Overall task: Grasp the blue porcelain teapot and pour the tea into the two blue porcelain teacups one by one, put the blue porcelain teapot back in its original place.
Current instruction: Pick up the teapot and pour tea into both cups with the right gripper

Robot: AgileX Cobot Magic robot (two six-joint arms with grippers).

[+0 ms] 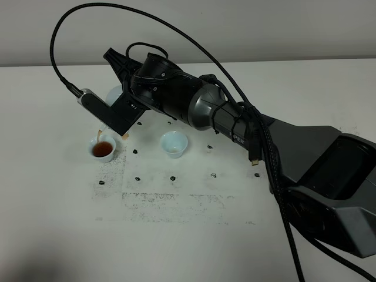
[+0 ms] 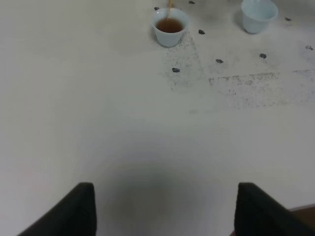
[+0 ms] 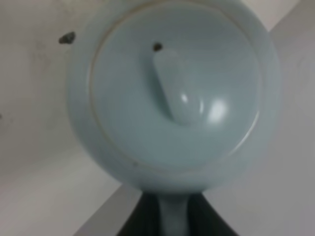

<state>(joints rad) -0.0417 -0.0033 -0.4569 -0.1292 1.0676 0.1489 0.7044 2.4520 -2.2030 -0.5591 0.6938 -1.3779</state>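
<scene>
The blue porcelain teapot (image 3: 174,93) fills the right wrist view, lid and knob facing the camera. My right gripper (image 3: 173,219) is shut on its straight side handle. From high up, the right arm covers most of the pot; a pale blue part of the teapot (image 1: 114,94) shows beside it. A thin stream of tea (image 1: 100,132) falls into the left teacup (image 1: 103,148), which holds reddish-brown tea (image 2: 170,25). The other teacup (image 1: 174,144) stands empty to its right. My left gripper (image 2: 165,211) is open over bare table, well short of both cups.
Small black specks (image 1: 171,177) and a faint dotted rectangle mark the white table (image 1: 53,211) around the cups. The right arm's black cable (image 1: 59,35) loops high over the left side. The arm's base (image 1: 329,182) takes up the right of the table.
</scene>
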